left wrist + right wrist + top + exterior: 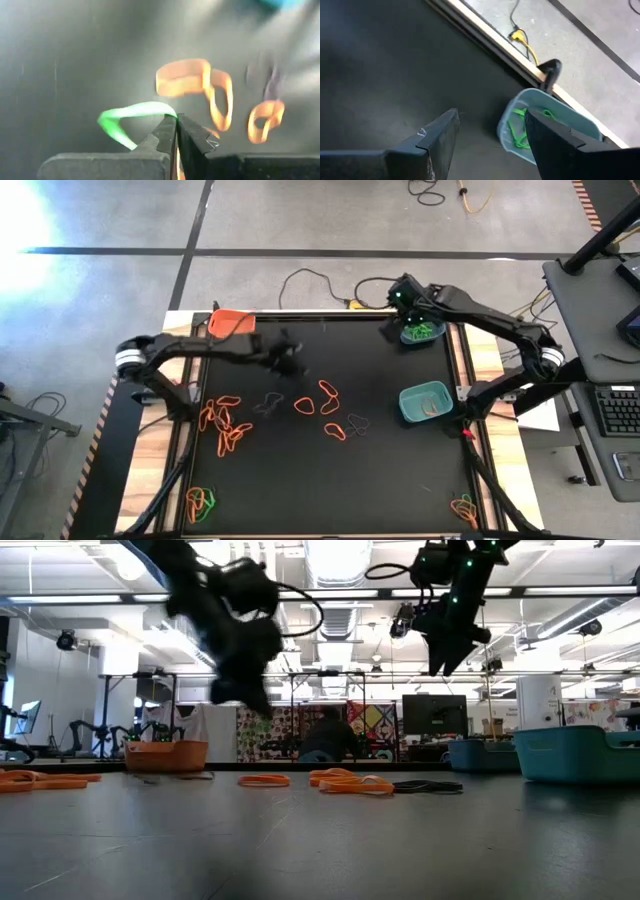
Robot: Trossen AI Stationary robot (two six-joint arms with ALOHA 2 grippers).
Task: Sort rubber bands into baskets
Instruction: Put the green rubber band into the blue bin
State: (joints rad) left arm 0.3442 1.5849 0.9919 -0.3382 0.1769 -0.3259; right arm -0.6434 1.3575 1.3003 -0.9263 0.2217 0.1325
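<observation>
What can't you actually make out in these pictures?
- What lies in the orange basket: the left arm covers part of it in the high view, and its wall hides the inside in the low view.
- The dark rubber bands: thin and faint against the black mat in the high view.
- The left gripper: shut on a green rubber band, but blurred by motion in high and low views.
</observation>
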